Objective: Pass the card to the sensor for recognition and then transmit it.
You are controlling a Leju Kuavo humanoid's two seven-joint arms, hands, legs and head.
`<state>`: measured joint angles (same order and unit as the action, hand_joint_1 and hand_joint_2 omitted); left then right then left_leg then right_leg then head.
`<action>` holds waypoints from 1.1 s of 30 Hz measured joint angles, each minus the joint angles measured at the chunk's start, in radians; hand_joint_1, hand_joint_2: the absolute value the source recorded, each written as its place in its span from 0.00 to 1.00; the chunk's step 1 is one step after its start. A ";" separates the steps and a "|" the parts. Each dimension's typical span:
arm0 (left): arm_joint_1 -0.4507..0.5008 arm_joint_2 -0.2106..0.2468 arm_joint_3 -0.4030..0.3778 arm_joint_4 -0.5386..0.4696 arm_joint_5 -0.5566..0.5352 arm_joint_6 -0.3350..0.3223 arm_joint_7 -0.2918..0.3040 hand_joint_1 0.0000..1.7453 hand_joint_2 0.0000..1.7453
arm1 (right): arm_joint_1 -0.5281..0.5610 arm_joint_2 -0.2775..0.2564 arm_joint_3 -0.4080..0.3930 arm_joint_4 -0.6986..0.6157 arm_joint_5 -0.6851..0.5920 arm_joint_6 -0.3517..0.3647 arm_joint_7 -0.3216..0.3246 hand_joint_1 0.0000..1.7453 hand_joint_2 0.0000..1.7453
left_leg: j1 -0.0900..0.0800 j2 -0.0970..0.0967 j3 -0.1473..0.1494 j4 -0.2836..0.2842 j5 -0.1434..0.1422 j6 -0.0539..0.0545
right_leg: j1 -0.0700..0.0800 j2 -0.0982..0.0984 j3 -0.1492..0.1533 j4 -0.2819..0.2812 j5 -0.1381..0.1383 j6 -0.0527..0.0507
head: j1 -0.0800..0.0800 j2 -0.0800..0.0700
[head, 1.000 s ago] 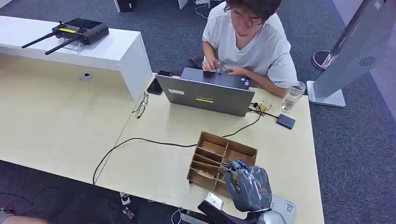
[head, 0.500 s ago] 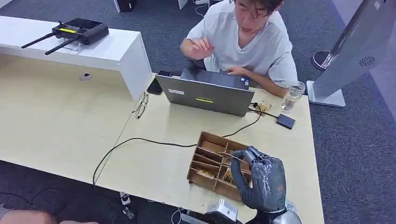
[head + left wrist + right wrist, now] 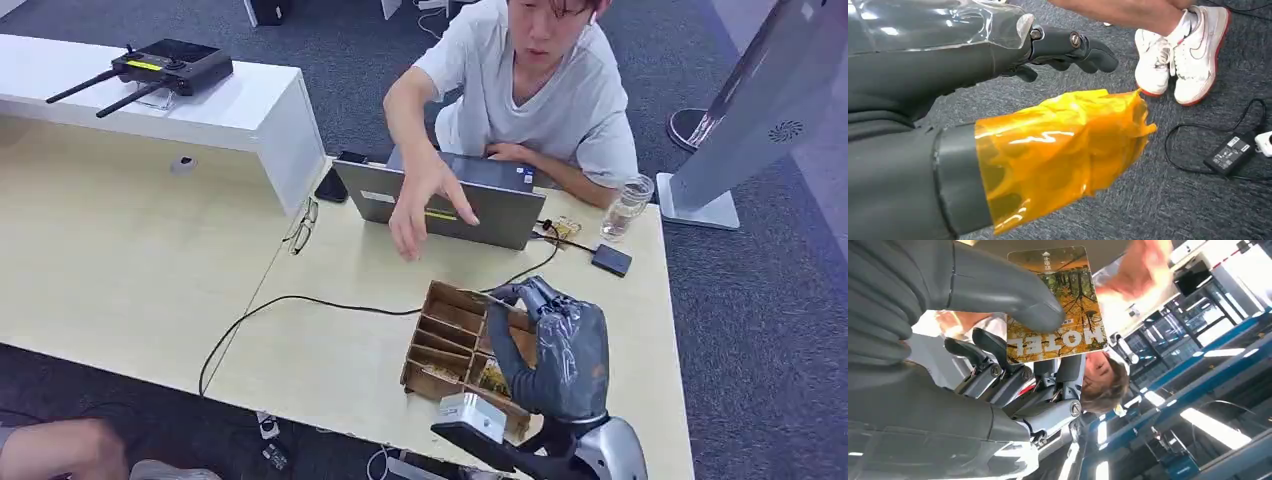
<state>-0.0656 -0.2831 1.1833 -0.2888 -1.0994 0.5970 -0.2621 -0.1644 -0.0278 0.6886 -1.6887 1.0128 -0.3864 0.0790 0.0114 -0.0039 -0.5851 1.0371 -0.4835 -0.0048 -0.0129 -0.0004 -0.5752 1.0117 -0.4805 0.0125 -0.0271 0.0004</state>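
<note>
We pinch the card (image 3: pixel 1055 302) in our right hand (image 3: pixel 555 345), thumb on its face; thin, stiff and slick, it wants an edge-on grip.

My right hand (image 3: pixel 555 345) is dark grey under a clear, glossy plastic cover, on a silver wrist. Its thumb (image 3: pixel 1008 290) is thick, smooth grey; the fingers (image 3: pixel 993 347) are darker, with round metal screws. My left hand (image 3: pixel 998 75) has a thumb wrapped in amber film.

Right hand (image 3: pixel 560 345) lifted card (image 3: pixel 1060 300); person's hand (image 3: pixel 425 205) reaches.
</note>
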 joint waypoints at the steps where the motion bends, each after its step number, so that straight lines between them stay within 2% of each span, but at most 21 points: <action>1: -0.002 0.000 0.000 0.000 0.001 0.000 -0.003 0.00 0.00 | -0.014 0.003 -0.004 0.014 -0.011 0.000 -0.002 1.00 1.00 | 0.000 0.000 0.000 0.000 0.000 0.000 | 0.000 0.000 0.000 0.000 0.000 0.000 | 0.000 0.000; 15: -0.017 0.001 0.000 0.004 0.012 -0.011 -0.024 0.00 0.00 | -0.157 0.077 -0.024 0.199 -0.064 0.020 0.020 0.98 1.00 | 0.000 0.000 0.000 0.000 0.000 0.000 | 0.000 0.000 0.000 0.000 0.000 0.000 | 0.000 0.000; 16: -0.018 0.001 0.000 0.006 0.014 -0.011 -0.024 0.00 0.00 | -0.163 0.082 -0.024 0.208 -0.073 0.022 0.021 0.26 1.00 | 0.000 0.000 0.000 0.000 0.000 0.000 | 0.000 0.000 0.000 0.000 0.000 0.000 | 0.000 0.000; 17: -0.019 0.001 0.000 0.006 0.015 -0.011 -0.025 0.00 0.00 | -0.169 0.087 -0.024 0.214 -0.080 0.025 0.021 0.00 1.00 | 0.000 -0.001 0.000 0.000 0.001 -0.001 | 0.000 0.000 0.000 0.000 0.000 0.000 | 0.000 0.000; 23: -0.020 0.001 0.000 0.010 0.023 -0.010 -0.032 0.00 0.00 | -0.188 0.104 -0.020 0.235 -0.146 0.045 0.013 0.00 1.00 | 0.000 0.000 0.000 0.000 0.001 -0.001 | 0.000 0.000 0.000 0.000 0.000 0.000 | 0.000 0.000; 24: -0.020 0.001 0.000 0.010 0.025 -0.009 -0.032 0.00 0.00 | -0.190 0.104 -0.018 0.237 -0.154 0.045 0.011 0.00 0.00 | 0.000 0.000 0.000 0.000 0.001 -0.001 | 0.000 0.000 0.000 0.000 0.000 0.000 | 0.000 0.000; 33: -0.019 0.002 0.000 0.010 0.031 -0.006 -0.032 0.00 0.00 | -0.158 0.111 -0.015 0.206 -0.194 0.037 -0.021 0.00 0.00 | 0.000 -0.001 0.000 0.000 0.001 -0.001 | 0.000 0.000 0.000 0.000 0.000 0.000 | 0.000 0.000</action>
<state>-0.0841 -0.2815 1.1833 -0.2785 -1.0685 0.5913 -0.2938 -0.3219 0.0832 0.6733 -1.4827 0.8191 -0.3498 0.0584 0.0115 -0.0044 -0.5851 1.0371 -0.4829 -0.0055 -0.0129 -0.0008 -0.5752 1.0119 -0.4804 0.0124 -0.0274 0.0004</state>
